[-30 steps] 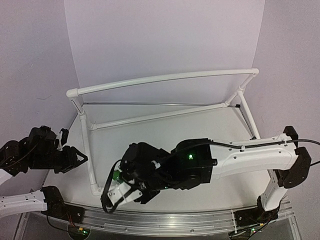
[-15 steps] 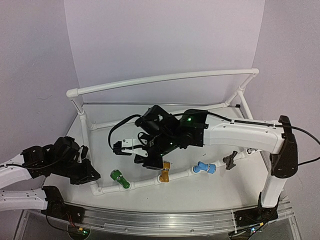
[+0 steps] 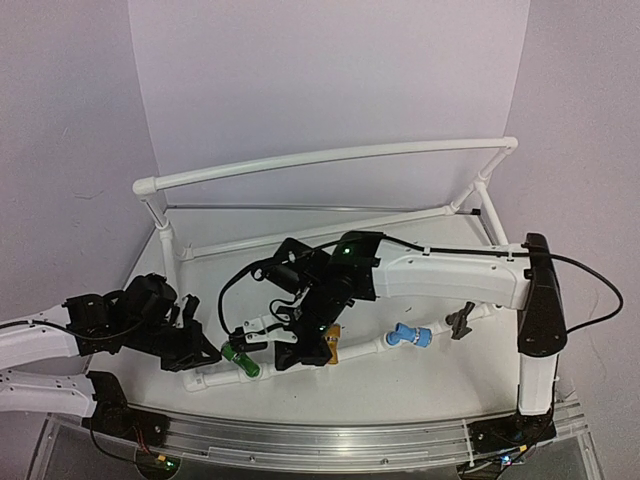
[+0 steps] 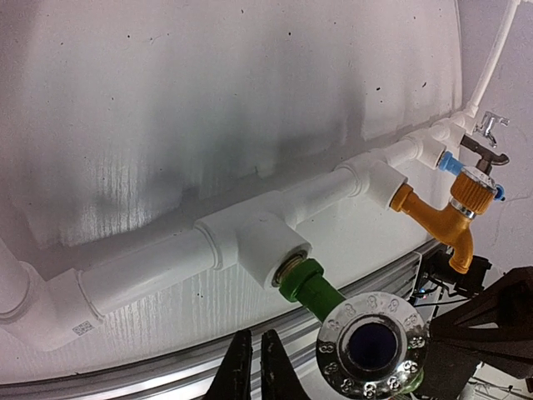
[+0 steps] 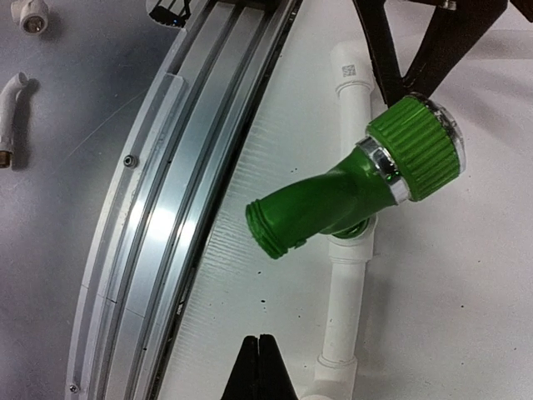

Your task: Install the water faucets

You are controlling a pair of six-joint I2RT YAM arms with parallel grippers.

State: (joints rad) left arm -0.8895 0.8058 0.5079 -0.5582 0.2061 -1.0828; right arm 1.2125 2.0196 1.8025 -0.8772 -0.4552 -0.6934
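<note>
- Left gripper (image 4: pixel 254 340): fingers pressed together, empty, just beside the green faucet (image 4: pixel 312 287).
- Right gripper (image 5: pixel 260 342): fingers together (nothing between them), near that faucet.
- Green, orange faucet (image 4: pixel 441 218), blue faucet (image 3: pixel 410 335) and grey faucet (image 3: pixel 460 322) sit along the front pipe (image 4: pixel 150 267).

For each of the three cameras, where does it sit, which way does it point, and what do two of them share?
Top external: above and behind the arm bases, looking down on the white pipe frame; both arms, left gripper and right gripper show.
Left wrist: low at the frame's left end, facing along the front pipe past the green faucet and golden-orange faucet; shut fingertips at bottom.
Right wrist: looks down on the green faucet and metal rail; shut fingertips at bottom.
Shared: both wrist views show the green faucet.
</note>
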